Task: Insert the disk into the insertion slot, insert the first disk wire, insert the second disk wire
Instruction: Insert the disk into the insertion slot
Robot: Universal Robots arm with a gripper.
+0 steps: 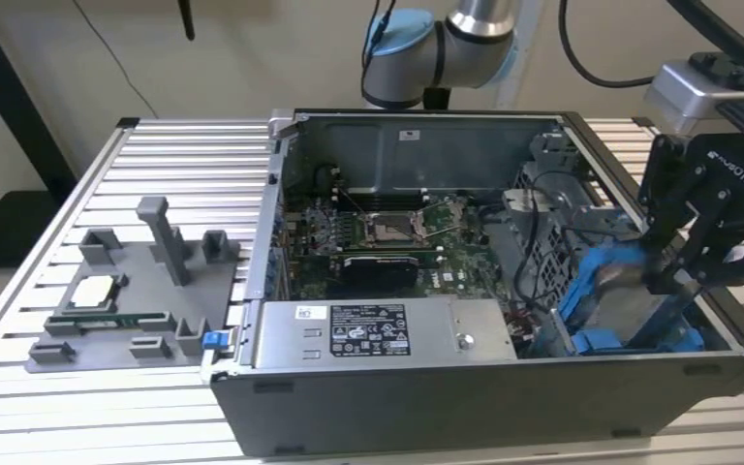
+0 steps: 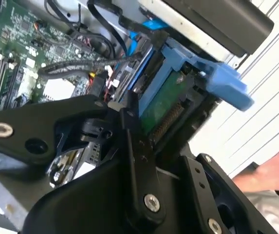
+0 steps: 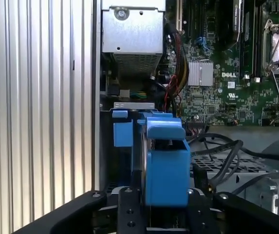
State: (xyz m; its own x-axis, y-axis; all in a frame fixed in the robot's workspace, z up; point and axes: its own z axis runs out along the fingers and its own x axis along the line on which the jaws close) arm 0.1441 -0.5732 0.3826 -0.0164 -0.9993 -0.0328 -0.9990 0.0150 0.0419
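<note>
My gripper hangs over the open computer case's corner at the exterior view's right, shut on the disk. The disk stands tilted on edge in its bright blue carrier, only partly in the insertion slot, a grey sheet-metal bay with blue tabs. In the first wrist view the blue carrier sits between the black fingers, with the bay's blue tab beside it. In the second wrist view the disk's green board runs between the gripper's black links. Loose black wires lie next to the bay.
The grey power-supply box lies along the case's front wall, with the motherboard behind it. A grey fixture with small parts stands on the slatted table at the exterior view's left. A person's hand shows outside the case.
</note>
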